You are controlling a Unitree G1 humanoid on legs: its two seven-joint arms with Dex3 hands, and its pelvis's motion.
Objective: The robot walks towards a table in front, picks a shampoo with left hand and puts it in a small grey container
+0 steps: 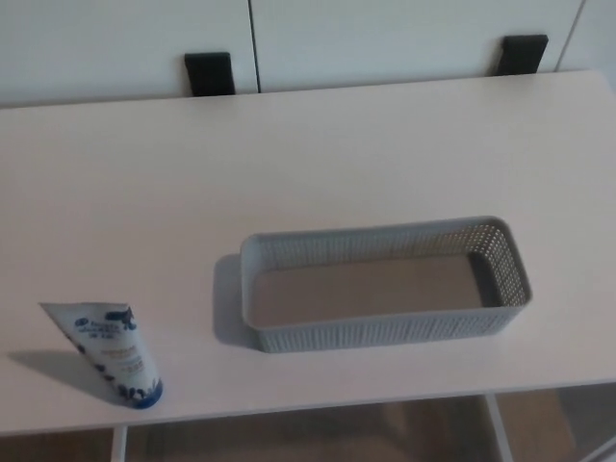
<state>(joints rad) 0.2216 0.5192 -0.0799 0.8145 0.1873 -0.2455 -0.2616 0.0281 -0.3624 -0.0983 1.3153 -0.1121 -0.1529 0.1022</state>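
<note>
The table (318,154) was seen to be a plain pale cream all over. The small container (385,332) was coloured grey, and its walls were covered in rows of tiny holes, like a net. Its bottom was seen as a plain brownish grey. The shampoo tube (111,351) was coloured white and was marked with dark blue blotches at both ends. Its cap (146,395) was coloured blue. Two black blocks (209,73) were seen against white wall panels (404,38) split by a thin dark line. Brown floor (318,433) was seen below the table edge
</note>
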